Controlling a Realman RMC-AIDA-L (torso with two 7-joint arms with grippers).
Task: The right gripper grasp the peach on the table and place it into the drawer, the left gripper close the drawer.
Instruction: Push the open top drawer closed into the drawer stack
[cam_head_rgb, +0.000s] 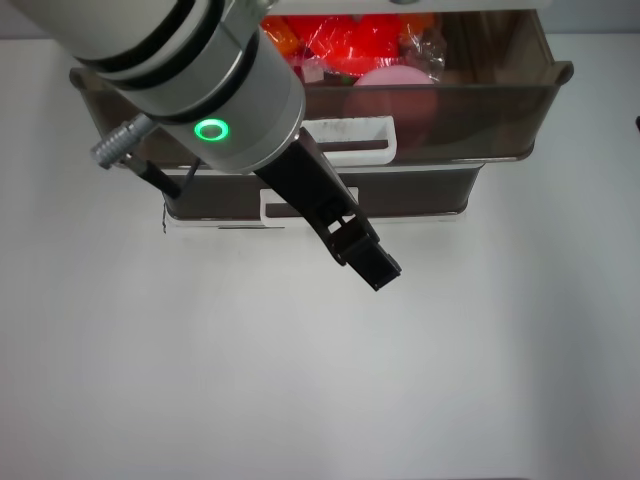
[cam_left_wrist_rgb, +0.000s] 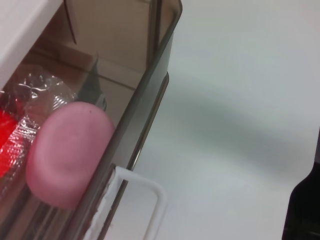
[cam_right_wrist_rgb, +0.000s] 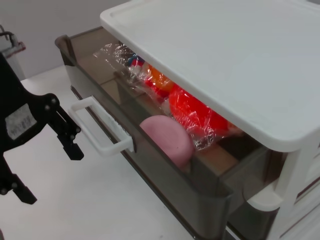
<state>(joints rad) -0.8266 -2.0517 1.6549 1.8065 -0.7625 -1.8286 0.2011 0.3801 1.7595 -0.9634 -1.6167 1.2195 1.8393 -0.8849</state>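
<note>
**A:** Where's the peach (cam_right_wrist_rgb: 167, 139)?

**B:** Already in the drawer (cam_head_rgb: 500, 125). It lies against the inside of the smoky-brown front wall, just beside the red and orange wrapped snacks (cam_right_wrist_rgb: 192, 112), which sit farther back. The wrist views both show it resting there, with nothing holding it.

**A:** So the first half is finished?

**B:** I'd judge so. What's left is closing: the drawer is pulled well out from under the white cabinet top (cam_right_wrist_rgb: 240, 60), toward the near side.

**A:** And the left claw (cam_head_rgb: 365, 257)?

**B:** It hangs over the white desk (cam_head_rgb: 320, 380), near the front of the drawers, just on the near side of the smudged white loop handle (cam_head_rgb: 350, 140). From the right wrist view its two black fingers stand apart with nothing between them, so it's released and not touching the handle.

**A:** The right claw?

**B:** Not visible anywhere; only its camera looks down on the open drawer from the right.

**A:** What remains, then?

**B:** A push by the left claw against the drawer front or handle, sending it away to the far side until flush with the lower drawer (cam_head_rgb: 420, 195).
</note>
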